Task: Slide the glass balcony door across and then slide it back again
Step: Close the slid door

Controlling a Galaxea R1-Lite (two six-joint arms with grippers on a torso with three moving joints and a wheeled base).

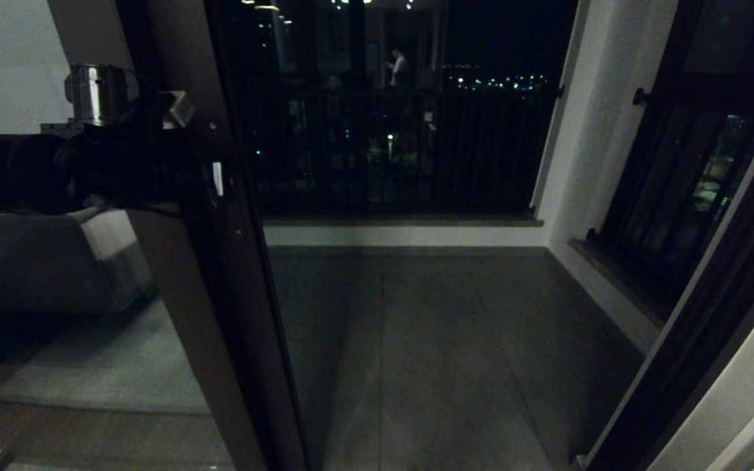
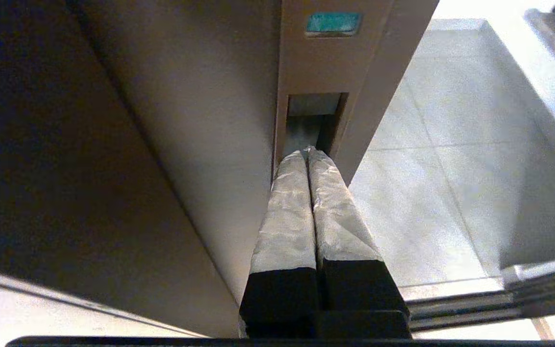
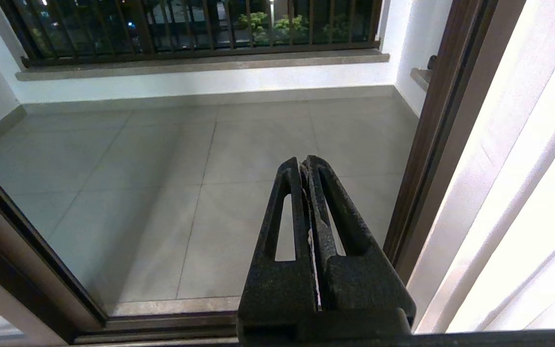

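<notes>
Jaws of left gripper (image 2: pixel 309 153) pressed together, holding nothing, tips hooked into pull slot (image 2: pixel 313 120) of glass balcony door (image 1: pixel 220 275). Door stands at left of opening, doorway wide. Advice: keep tips seated deep, push level along track (image 2: pixel 455 306). Right gripper (image 3: pixel 304 164) clenched empty, idle over balcony floor (image 3: pixel 162 193). Frosted band, door top cut off; railing (image 1: pixel 403 150) dim.

Night leaves the head view dim and murky, broken by distant city lights beyond the balcony railing (image 1: pixel 403 150) and reflected indoor lights, while both wrist views are brightly lit, with glare washing out a white wall (image 3: pixel 523 193).
</notes>
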